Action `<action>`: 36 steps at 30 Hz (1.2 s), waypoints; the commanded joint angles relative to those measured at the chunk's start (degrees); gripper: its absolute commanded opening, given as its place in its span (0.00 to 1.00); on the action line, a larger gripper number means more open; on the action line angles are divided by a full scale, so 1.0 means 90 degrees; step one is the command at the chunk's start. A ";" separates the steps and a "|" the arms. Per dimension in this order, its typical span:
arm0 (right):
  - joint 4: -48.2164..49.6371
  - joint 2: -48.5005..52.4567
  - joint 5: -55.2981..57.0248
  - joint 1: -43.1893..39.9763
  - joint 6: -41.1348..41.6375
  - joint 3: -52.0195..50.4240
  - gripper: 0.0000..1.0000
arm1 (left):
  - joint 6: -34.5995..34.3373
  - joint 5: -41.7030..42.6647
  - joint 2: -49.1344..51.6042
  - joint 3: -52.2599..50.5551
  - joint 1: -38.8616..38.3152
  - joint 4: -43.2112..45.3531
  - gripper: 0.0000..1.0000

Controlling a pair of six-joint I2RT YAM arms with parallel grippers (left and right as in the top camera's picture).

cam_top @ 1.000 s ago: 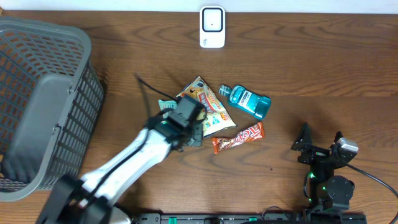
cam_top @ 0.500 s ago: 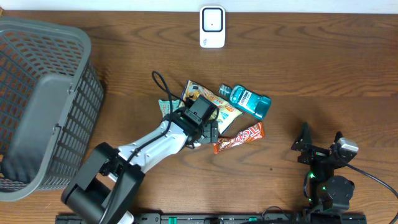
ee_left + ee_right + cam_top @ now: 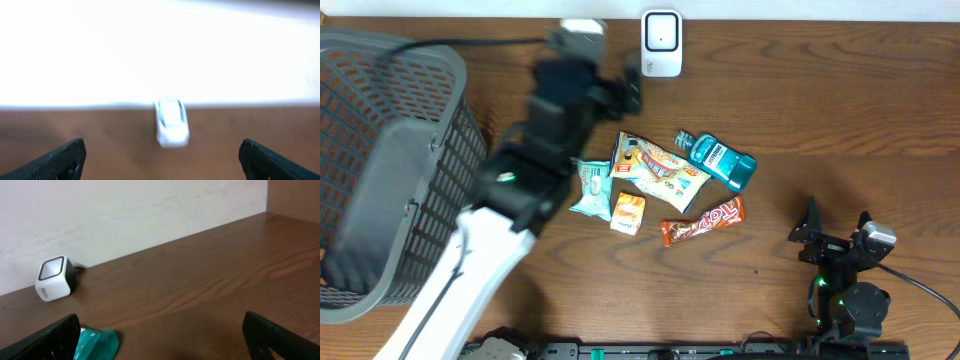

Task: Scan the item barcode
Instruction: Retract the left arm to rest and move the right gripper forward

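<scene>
A big grey plastic basket (image 3: 380,170) stands at the left of the brown wooden counter (image 3: 840,120). The left gripper (image 3: 626,92) is open wide, holds nothing and hangs high above the counter. The right gripper (image 3: 836,228) is open too. The little orange snack packet (image 3: 628,214) lies on the counter, well apart from the left gripper.

Bright even light, left gripper (image 3: 625,92) motion-blurred, wall (image 3: 160,50) overexposed

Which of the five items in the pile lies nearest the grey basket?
The small teal-and-white packet, at the pile's edge facing the basket; the orange packet, snack bag, mouthwash bottle and chocolate bar all lie farther from it.
</scene>
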 commanded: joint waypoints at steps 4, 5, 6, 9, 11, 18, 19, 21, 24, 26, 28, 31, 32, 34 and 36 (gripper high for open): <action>-0.0005 -0.0005 0.0005 0.0029 -0.0058 -0.0027 0.99 | 0.1647 -0.0350 -0.0818 0.0534 0.0600 -0.0041 0.98; -0.0005 -0.0005 0.0005 0.0029 -0.0056 -0.0027 0.99 | 0.1783 -0.0442 -0.0969 0.0534 0.0653 -0.0080 0.98; -0.0005 -0.0005 0.0005 0.0029 -0.0058 -0.0027 0.99 | 0.1894 -0.0636 -0.1117 0.0534 0.0682 -0.0143 0.98; -0.0005 -0.0005 0.0005 0.0029 -0.0058 -0.0027 0.99 | 0.2378 -0.1156 -0.1443 0.0534 0.0685 -0.0391 0.98; -0.0005 -0.0005 0.0005 0.0029 -0.0058 -0.0027 0.99 | 0.2679 -0.1435 -0.1591 0.0534 0.0685 -0.0607 0.98; -0.0002 -0.0005 0.0007 0.0029 -0.0058 -0.0027 0.99 | 0.2531 -0.1251 -0.2166 0.0427 0.0685 -0.0901 0.98; -0.0005 -0.0005 0.0007 0.0029 -0.0056 -0.0027 0.99 | 0.2533 -0.1103 -0.2276 0.0381 0.0687 -0.0959 0.98; 0.0000 -0.0005 0.0005 0.0029 -0.0056 -0.0027 0.99 | 0.2526 -0.0860 -0.2509 0.0255 0.0685 -0.0974 0.98; -0.0005 -0.0005 -0.0138 0.0032 0.0051 -0.0027 0.99 | 0.2127 -0.0495 -0.2980 -0.0007 0.0685 -0.0986 0.98; -0.0005 -0.0005 -0.0389 0.0032 0.0272 -0.0027 0.99 | 0.1868 -0.0282 -0.3419 -0.0248 0.0687 -0.0998 0.98; -0.0005 -0.0005 -0.0736 0.0032 0.0568 -0.0027 0.99 | 0.1836 -0.0017 -0.3852 -0.0464 0.0716 -0.0971 0.98; 0.0044 -0.0005 -0.1574 0.0032 0.1445 -0.0027 0.99 | 0.1593 0.0427 -0.4558 -0.0770 0.0855 -0.0974 0.98; 0.0073 -0.0005 -0.1870 0.0032 0.1787 -0.0027 0.99 | 0.1447 0.0551 -0.4801 -0.0862 0.0940 -0.0971 0.98; 0.0134 -0.0005 -0.2730 0.0032 0.2744 -0.0027 0.99 | 0.1263 0.0748 -0.5234 -0.1003 0.1154 -0.0971 0.98; 0.0168 -0.0005 -0.3410 0.0032 0.3497 -0.0027 0.99 | 0.1071 0.0891 -0.5625 -0.1117 0.1435 -0.0984 0.98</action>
